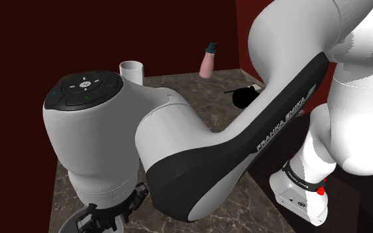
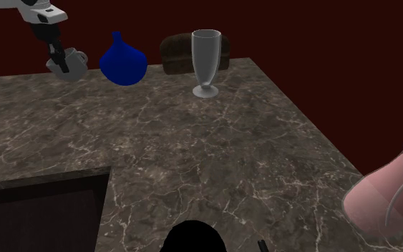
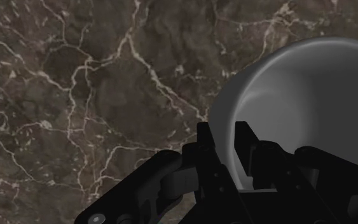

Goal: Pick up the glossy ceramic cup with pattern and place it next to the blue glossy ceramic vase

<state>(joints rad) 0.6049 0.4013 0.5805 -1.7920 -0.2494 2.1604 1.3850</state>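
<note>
Cup [image 2: 74, 64] sits clasped in the fingers [image 2: 60, 60] at the upper left of the second exterior view, over the far edge of the desk [image 2: 214, 150]. We cannot tell whether its base touches the stone or hangs just above it. The wrist view shows us the hold: the fingers pinch its wall, one inside the mouth and one outside, the bowl lies off to one side of them, and the mouth faces the camera, so its axis is roughly upright. It is drawn plain grey-white with no pattern showing, and its inside looks empty. The vase [image 2: 123, 63], deep blue and round-bellied, stands just beside the cup toward that frame's right, with a small gap between them. We judge the pick done and the coming move short: across toward the vase and down, stopping before the two touch. Further right stands a glass [image 2: 205, 61], empty as far as we can see. A pink pump bottle sits at the lower right corner, well apart.
</note>
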